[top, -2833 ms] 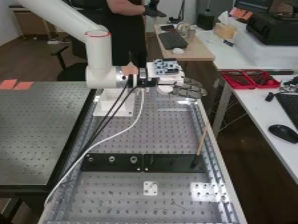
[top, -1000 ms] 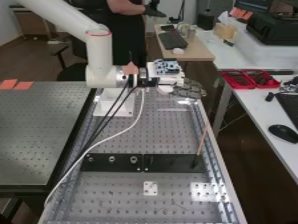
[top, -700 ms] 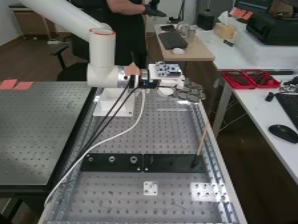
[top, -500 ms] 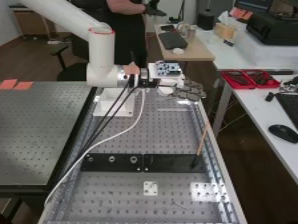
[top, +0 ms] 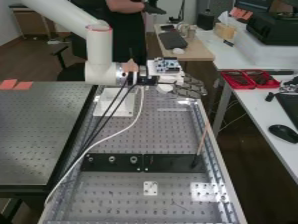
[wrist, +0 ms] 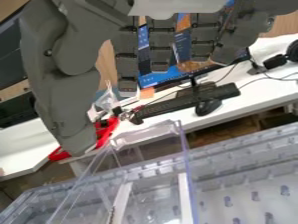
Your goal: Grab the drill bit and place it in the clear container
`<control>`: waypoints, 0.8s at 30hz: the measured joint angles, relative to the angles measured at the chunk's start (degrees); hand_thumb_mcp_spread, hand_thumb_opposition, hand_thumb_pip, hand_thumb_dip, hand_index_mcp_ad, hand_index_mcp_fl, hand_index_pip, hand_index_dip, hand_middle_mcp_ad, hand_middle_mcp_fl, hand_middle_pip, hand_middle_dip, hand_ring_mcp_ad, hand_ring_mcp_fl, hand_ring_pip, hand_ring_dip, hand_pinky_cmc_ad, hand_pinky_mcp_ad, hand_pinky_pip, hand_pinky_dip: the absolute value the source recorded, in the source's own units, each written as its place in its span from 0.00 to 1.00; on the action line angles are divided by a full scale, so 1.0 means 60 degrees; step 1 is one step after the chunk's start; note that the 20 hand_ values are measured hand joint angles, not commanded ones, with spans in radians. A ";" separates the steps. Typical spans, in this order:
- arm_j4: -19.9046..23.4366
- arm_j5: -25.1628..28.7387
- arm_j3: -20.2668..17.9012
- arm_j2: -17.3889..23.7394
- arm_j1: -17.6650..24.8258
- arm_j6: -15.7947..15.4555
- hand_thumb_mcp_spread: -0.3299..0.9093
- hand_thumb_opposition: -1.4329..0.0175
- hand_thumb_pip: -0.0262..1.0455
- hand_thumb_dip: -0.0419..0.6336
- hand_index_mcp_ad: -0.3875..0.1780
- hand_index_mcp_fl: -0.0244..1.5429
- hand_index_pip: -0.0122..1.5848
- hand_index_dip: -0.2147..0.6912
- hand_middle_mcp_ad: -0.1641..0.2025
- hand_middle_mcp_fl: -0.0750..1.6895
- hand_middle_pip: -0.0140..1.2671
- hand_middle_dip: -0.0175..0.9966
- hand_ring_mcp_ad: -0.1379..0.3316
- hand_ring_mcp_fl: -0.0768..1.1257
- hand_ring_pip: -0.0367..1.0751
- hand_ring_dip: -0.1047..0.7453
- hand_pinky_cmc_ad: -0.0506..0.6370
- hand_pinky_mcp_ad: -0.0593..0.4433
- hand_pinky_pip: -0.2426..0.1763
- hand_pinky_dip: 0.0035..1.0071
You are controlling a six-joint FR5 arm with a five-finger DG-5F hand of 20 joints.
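At about the same height as in the earlier frame, the white jointed arm (top: 99, 55) carries the dark grey robotic hand (top: 189, 87) near the clear, thin-walled plastic container (wrist: 148, 133). Its fingers are extended, apart from the thumb, gripping nothing. A slender grey spiral metal piece, probably the drill bit (wrist: 110, 216), shows through the container; whether inside, I cannot tell. Sweeping sideways could catch the container's rim and tip it; lifting above it seems roomier than crossing the perforated worktop's (top: 219, 170) raised edge beside it.
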 joint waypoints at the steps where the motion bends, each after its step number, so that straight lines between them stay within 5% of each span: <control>1: -0.0006 0.0010 -0.0010 0.0038 -0.0007 -0.0016 0.65 0.43 0.41 0.50 0.55 0.23 0.14 0.60 0.60 0.08 0.12 0.15 0.72 0.06 0.11 0.14 0.47 0.43 0.36 0.17; 24: 0.0218 -0.0008 -0.0379 0.0607 -0.0057 -0.0135 0.65 0.43 0.40 0.51 0.55 0.25 0.10 0.60 0.60 0.08 0.12 0.15 0.72 0.06 0.12 0.14 0.47 0.43 0.36 0.17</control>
